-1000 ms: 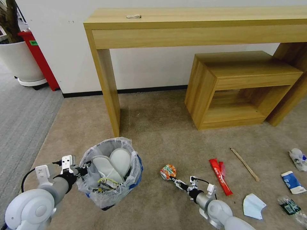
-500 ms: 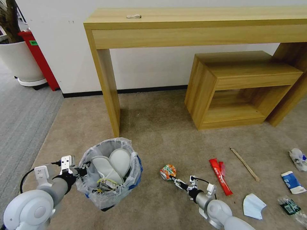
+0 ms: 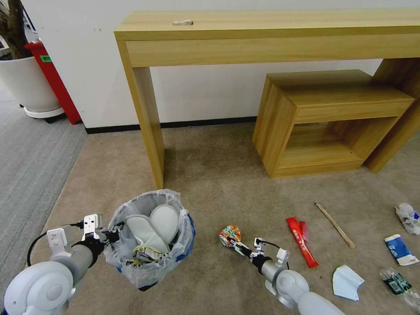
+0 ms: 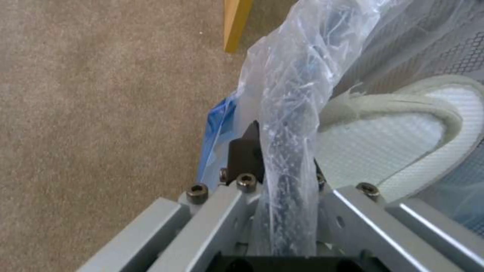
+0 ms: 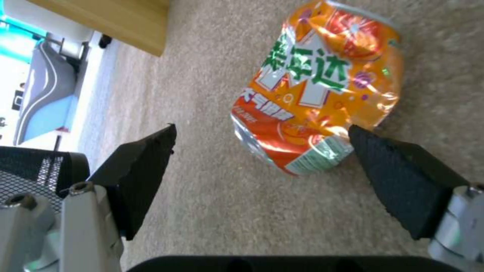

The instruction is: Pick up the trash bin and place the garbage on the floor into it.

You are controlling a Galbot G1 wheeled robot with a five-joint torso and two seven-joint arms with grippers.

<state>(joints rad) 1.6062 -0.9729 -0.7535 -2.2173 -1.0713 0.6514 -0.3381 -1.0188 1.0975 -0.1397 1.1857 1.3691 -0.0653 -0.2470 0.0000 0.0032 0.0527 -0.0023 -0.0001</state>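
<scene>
The trash bin (image 3: 148, 238), black with a crinkly bag, stands on the beige floor (image 3: 210, 175) at lower left and holds two white slippers (image 3: 153, 225). My left gripper (image 3: 114, 234) is shut on the bin's bagged rim (image 4: 290, 151). A crushed orange can (image 3: 229, 235) lies to the bin's right. My right gripper (image 3: 236, 246) is open just before the can (image 5: 317, 102), its two black pads (image 5: 141, 170) apart on either side of the can's near end. Other garbage lies further right: a red wrapper (image 3: 301, 240), a wooden stick (image 3: 334, 225), a blue mask (image 3: 347, 282).
A long wooden table (image 3: 271, 30) stands against the wall, its leg (image 3: 148, 122) just behind the bin. A low wooden box table (image 3: 323, 118) sits under it. More litter (image 3: 400, 249) lies at the far right. Grey striped carpet (image 3: 30, 162) and a white planter (image 3: 26, 83) are at left.
My right gripper has slid forward and left, closing in on the can. The left gripper and the bin have hardly moved.
</scene>
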